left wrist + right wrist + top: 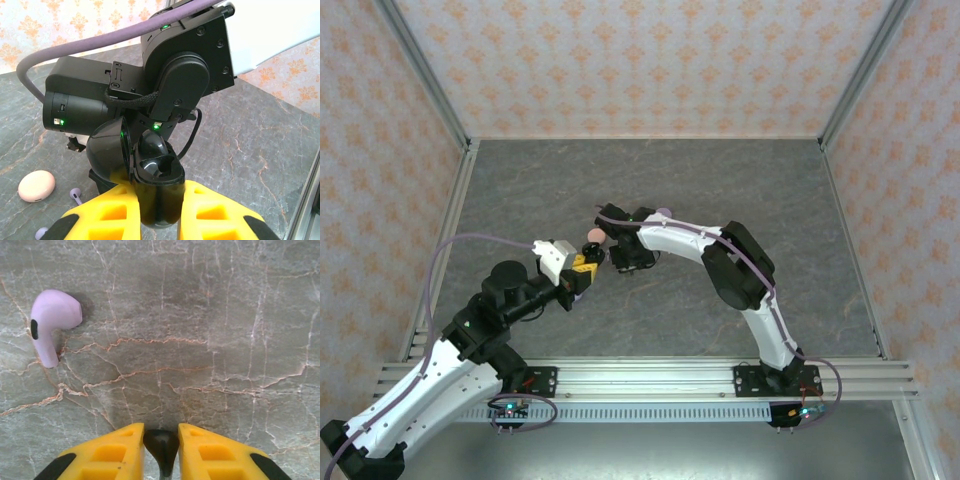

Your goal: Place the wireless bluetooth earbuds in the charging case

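My left gripper (159,189) is shut on the black charging case (157,170), which stands upright with its lid swung open to the left; one dark earbud well shows inside. In the top view this gripper (584,268) sits mid-table. My right gripper (161,430) points down at the table, closing on a black earbud (161,444) between its yellow fingers. From above, the right gripper (623,252) is just beyond the case. A lavender earbud (50,322) lies on the table ahead and to the left of it. Two more lavender earbuds (76,195) (41,232) lie left of the case.
A closed pink case (36,185) (591,237) rests on the grey marbled table (720,180) near both grippers. The right arm's black wrist housing (150,85) looms directly in front of the left gripper. Metal frame rails (440,250) edge the table.
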`<state>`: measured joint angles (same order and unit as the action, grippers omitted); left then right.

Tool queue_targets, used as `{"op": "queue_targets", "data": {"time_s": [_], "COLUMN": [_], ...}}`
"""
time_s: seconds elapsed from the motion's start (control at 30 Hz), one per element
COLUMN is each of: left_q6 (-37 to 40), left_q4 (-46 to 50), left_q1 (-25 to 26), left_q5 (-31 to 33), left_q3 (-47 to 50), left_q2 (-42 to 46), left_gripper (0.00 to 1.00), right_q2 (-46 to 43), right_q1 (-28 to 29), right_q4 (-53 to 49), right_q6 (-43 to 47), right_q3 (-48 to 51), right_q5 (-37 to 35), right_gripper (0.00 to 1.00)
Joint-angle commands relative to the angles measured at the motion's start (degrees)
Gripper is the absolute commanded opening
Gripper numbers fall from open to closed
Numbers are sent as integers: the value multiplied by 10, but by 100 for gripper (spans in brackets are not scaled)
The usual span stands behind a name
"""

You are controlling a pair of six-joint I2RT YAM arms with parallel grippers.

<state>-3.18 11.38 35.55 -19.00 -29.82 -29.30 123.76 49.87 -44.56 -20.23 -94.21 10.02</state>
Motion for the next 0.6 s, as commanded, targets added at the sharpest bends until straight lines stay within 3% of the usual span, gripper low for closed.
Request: {"op": "queue_targets", "data": {"time_s": [0.0,0.17,0.57], "left_q6": [-10,-23,-42], "left_q4": [-8,-38,-145], "left_q1": [3,3,3], "left_q5": [6,-9,-43], "left_q3": [6,13,16], "left_q2": [-1,-11,-98], "left_gripper": [0,0,0], "right_q2": [-43,-140,-418], "right_q1": [5,-10,-55], "right_q4": [12,70,184], "right_q6": [17,23,53], "right_q3": [25,82,201], "right_q5": [-28,-25,68], "right_gripper": [22,22,22]}}
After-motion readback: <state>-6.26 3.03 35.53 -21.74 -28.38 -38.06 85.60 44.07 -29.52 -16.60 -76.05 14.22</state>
